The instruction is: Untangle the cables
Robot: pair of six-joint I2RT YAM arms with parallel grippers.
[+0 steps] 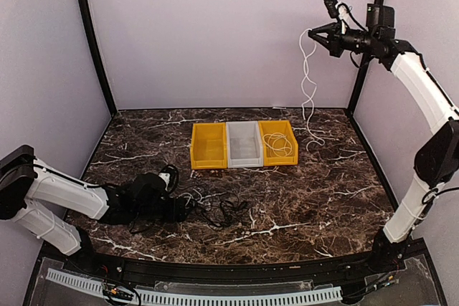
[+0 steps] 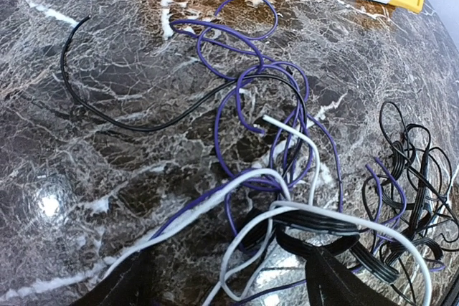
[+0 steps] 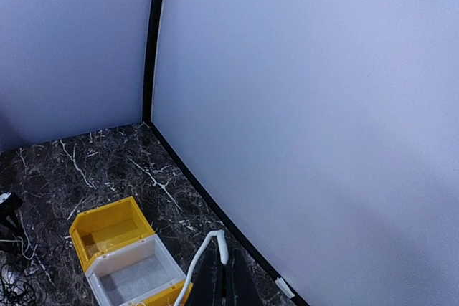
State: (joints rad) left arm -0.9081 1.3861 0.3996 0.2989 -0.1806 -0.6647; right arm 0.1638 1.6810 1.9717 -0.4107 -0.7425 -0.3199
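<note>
My right gripper (image 1: 315, 36) is raised high at the back right, shut on a white cable (image 1: 308, 84) partway along its length. The cable hangs down in waves to the table right of the bins. In the right wrist view the fingers (image 3: 240, 282) pinch the cable at a bend. My left gripper (image 1: 188, 209) lies low on the table at a tangle of black cables (image 1: 222, 213). In the left wrist view it is open (image 2: 226, 288), with white strands (image 2: 287, 206), a purple-looking cord (image 2: 244, 84) and a black bundle (image 2: 409, 177) ahead of and between its fingers.
Three bins stand side by side at the table's middle back: a yellow one (image 1: 208, 145), a white one (image 1: 244, 142) and a yellow one (image 1: 288, 134) with a coiled white cord (image 1: 278, 147) in it. Walls close off the back and sides.
</note>
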